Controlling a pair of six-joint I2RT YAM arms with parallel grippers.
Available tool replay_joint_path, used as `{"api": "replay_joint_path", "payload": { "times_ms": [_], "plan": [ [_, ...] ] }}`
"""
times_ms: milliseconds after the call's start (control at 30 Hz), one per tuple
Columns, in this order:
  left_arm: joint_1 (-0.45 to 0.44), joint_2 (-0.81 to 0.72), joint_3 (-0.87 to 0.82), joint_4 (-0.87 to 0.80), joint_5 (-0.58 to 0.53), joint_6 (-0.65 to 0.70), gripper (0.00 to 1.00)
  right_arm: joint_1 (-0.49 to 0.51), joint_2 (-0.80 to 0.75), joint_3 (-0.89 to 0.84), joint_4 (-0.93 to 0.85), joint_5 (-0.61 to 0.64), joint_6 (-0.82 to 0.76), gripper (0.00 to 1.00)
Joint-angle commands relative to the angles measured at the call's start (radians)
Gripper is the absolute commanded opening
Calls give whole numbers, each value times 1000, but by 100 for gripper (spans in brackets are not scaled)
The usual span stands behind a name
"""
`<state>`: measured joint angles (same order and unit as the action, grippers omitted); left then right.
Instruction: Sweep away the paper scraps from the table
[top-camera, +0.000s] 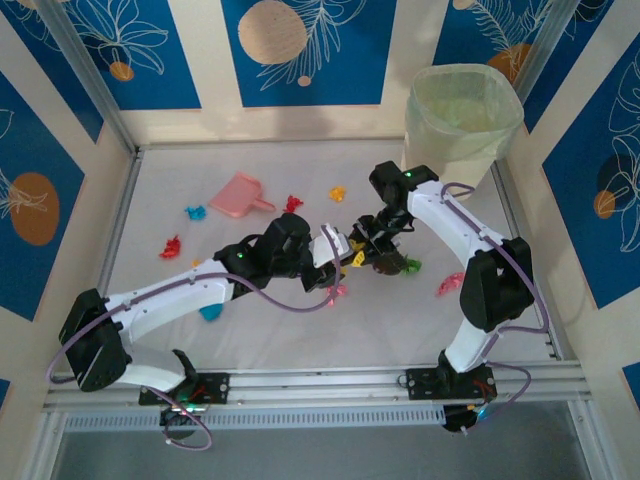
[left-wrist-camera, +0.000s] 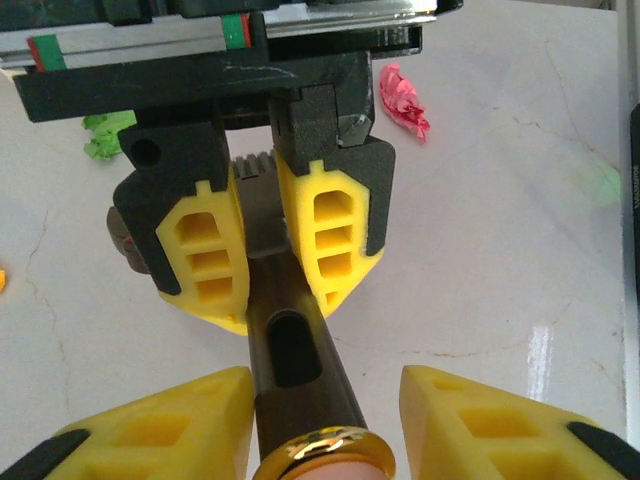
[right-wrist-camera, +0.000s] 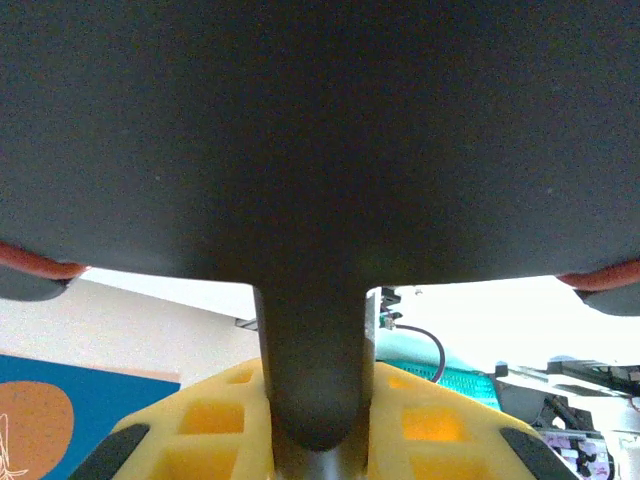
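Step in hand, as judged: handover of the black long-handled brush (left-wrist-camera: 328, 372) between the arms, above the middle of the flat white table (top-camera: 300, 340).

Right gripper (left-wrist-camera: 272, 290): clamped on the brush handle, yellow fingers tight on both sides.

Left gripper (left-wrist-camera: 325, 388): straddles the same handle, between the right gripper and the gold ring (left-wrist-camera: 320, 452) at the handle's end. Its jaws stand apart. One finger is close to the handle and a gap shows at the other, so it has no grip.

Small crumpled paper scraps (top-camera: 172, 246) in red, blue, orange, green and pink lie scattered in a band from near the left edge to near the right edge. None are gathered. The flat pink plastic dustpan (top-camera: 238, 195) lies toward the far-left corner. The pale bag-lined bin (top-camera: 462, 110) stands at the far-right corner.

Notes for doing the step well:
- Centre the handle between the left fingers before closing, so it is not pushed sideways against the right gripper's hold.
- Close on the straight part of the handle, clear of the right fingers and the ring.
- The right gripper should let go only once the left hold looks firm on both sides.
- The right arm should back off along the handle line to avoid twisting the brush.
- Keep the brush head off the table, or nearby scraps may scatter.
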<state>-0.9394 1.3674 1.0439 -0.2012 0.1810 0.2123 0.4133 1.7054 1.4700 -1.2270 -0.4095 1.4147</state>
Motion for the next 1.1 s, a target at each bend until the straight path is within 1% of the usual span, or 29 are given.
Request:
{"api": "replay_joint_path", "payload": {
  "times_ms": [0,133,233,300,367,467,533,667,800,900,933,967,1000,1033,1067],
  "plan": [
    [-5,12,11,19,-12,5,40,5,-20,-6,-2,-60,26,0],
    [-3,14,10,22,-26,9,35,4,-25,-13,9,-74,35,0],
    [-2,15,7,24,-34,10,33,4,-30,-20,21,-86,41,0],
    [-1,15,5,29,-36,5,29,4,-30,-19,23,-89,44,0],
    [1,14,5,33,-41,4,24,4,-32,-21,24,-89,44,0],
    [3,11,4,43,-52,-3,12,4,-38,-27,29,-90,46,0],
    [4,10,6,48,-67,-7,0,4,-42,-35,43,-96,50,0],
    [5,8,20,42,-98,-15,0,5,-51,-44,71,-97,53,0],
    [22,-16,15,81,-95,-65,0,7,-71,-75,143,-119,69,0],
    [27,-26,28,85,-102,-88,0,7,-94,-94,187,-110,79,1],
    [27,-28,38,76,-104,-89,0,7,-100,-94,190,-101,80,8],
    [28,-28,45,68,-104,-90,0,7,-103,-91,188,-92,79,20],
    [28,-32,50,69,-104,-90,0,8,-105,-84,180,-83,76,34],
    [28,-38,50,74,-106,-92,0,7,-108,-78,175,-74,71,44],
    [28,-42,51,79,-112,-92,0,7,-109,-73,175,-67,65,50]
  ]
}}
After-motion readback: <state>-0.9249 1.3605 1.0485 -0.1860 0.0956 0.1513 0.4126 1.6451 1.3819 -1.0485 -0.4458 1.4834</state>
